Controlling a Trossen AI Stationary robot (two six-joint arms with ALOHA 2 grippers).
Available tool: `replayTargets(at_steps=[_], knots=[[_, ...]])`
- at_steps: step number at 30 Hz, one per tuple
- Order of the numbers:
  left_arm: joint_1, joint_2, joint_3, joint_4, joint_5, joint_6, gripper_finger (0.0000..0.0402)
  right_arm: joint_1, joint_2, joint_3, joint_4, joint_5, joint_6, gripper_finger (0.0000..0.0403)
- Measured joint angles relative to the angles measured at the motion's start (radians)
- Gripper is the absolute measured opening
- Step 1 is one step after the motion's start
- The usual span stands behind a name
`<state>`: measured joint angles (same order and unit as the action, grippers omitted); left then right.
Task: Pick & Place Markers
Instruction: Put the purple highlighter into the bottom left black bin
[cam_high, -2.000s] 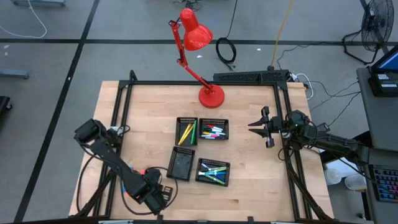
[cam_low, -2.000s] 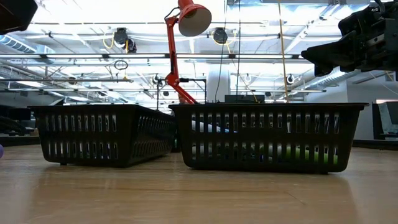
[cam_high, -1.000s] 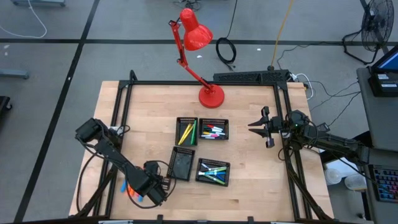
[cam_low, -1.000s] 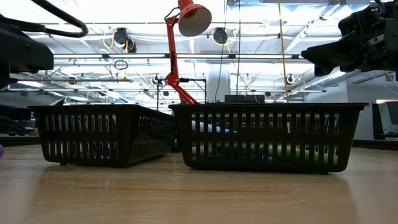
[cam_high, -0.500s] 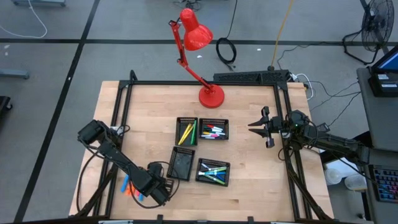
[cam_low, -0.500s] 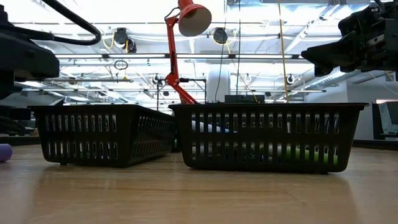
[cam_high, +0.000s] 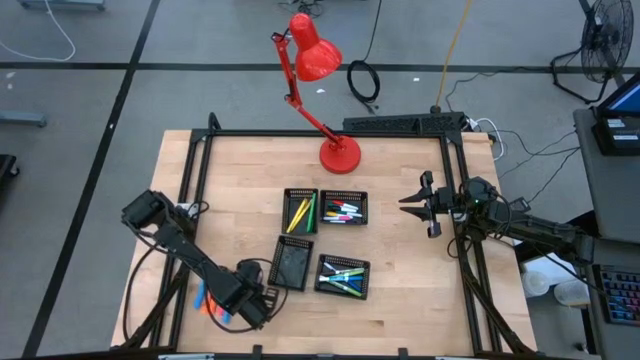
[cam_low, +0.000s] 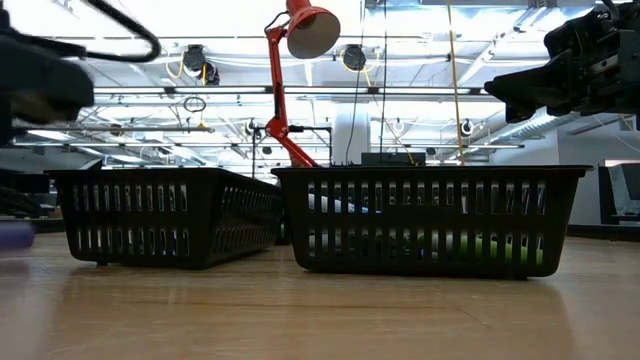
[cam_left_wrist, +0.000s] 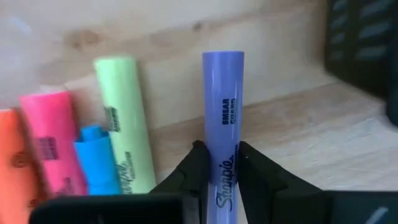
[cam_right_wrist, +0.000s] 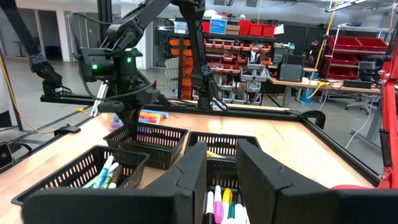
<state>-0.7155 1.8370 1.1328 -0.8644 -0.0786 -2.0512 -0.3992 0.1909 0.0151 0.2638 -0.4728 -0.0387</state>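
A purple highlighter (cam_left_wrist: 222, 118), a stubby smooth cylinder with black lettering printed along its body, sits clamped between the two dark fingers (cam_left_wrist: 194, 171) of the left pincer (cam_high: 252, 303), low over the near-left part of the wooden table (cam_high: 240, 180), just left of the near-left black mesh tray (cam_high: 291, 263). In the left wrist view its long axis runs straight forward out of the pincer, with its flat end pointing away from the wrist. Just beside it on the wood lie more highlighters roughly parallel to it: a yellow-green one (cam_left_wrist: 124, 124), a shorter blue one (cam_left_wrist: 96, 158), a pink one (cam_left_wrist: 56, 143) and an orange one (cam_left_wrist: 12, 162). Three other trays hold sorted markers: yellow and green (cam_high: 300, 212), pink and mixed (cam_high: 343, 210), blue-green (cam_high: 343, 277). The right pincer (cam_high: 408, 203) waits at the table's right edge, raised, its fingers a little apart and holding nothing. A red desk lamp (cam_high: 316, 70) stands at the far side.
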Motion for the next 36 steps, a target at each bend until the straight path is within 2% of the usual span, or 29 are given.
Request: replayTargets(at_steps=[16, 23, 28, 33, 36], knots=[[-0.015, -0.210, 0.018, -0.062, -0.084, 0.041, 0.0061, 0.000, 0.000, 0.000, 0.000, 0.000, 0.000, 0.0077], [0.043, -0.253, 0.019, -0.053, -0.166, 0.050, 0.0072, 0.000, 0.000, 0.000, 0.000, 0.000, 0.000, 0.0077], [0.120, -0.254, 0.019, -0.032, -0.153, 0.137, 0.0081, 0.000, 0.000, 0.000, 0.000, 0.000, 0.000, 0.0077], [0.209, -0.254, 0.019, 0.048, -0.158, 0.296, 0.0067, 0.000, 0.000, 0.000, 0.000, 0.000, 0.000, 0.0077], [0.256, -0.254, 0.019, 0.066, -0.158, 0.371, 0.0075, 0.000, 0.000, 0.000, 0.000, 0.000, 0.000, 0.0077]])
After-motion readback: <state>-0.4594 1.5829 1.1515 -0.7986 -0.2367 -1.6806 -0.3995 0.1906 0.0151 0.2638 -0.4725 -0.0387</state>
